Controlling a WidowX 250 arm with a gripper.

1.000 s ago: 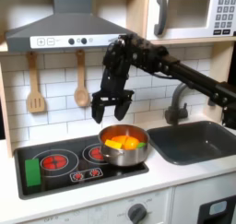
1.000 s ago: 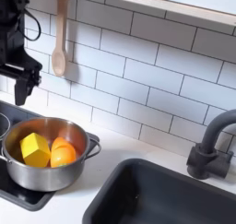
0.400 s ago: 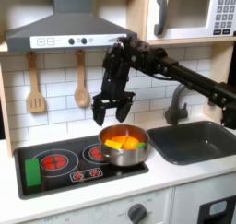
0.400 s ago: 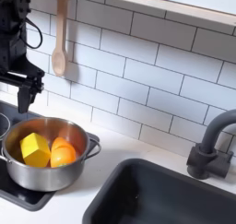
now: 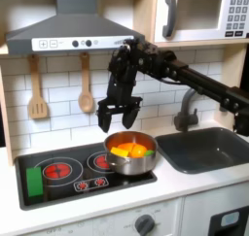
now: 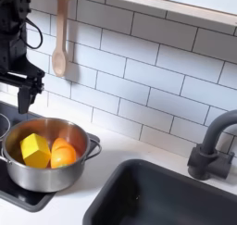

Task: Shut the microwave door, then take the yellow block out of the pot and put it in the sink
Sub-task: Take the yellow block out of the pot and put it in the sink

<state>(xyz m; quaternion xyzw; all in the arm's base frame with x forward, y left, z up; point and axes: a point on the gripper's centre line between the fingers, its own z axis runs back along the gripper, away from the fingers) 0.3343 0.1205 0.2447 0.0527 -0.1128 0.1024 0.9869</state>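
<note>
With the door (image 5: 197,15) seen shut at upper right, the gripper (image 5: 117,114), jaws spread and empty, is poised over the pot (image 6: 44,169); descent onto the block (image 6: 35,150) is judged next.

— What sort of place is shown?

— A toy play kitchen is shown. A grey range hood (image 5: 66,31) is mounted at the upper left of the first exterior view, above a black stove top (image 5: 78,172) with red burners.

— What else marks it as a kitchen?

— White tiles (image 6: 153,67) are laid across the back wall, and wooden utensils (image 5: 86,96) are hung on it. A microwave door (image 5: 195,15) is seen at the upper right, and a dark sink (image 5: 206,149) with a curved faucet (image 6: 211,145) is set into the pale counter (image 5: 185,186).
</note>
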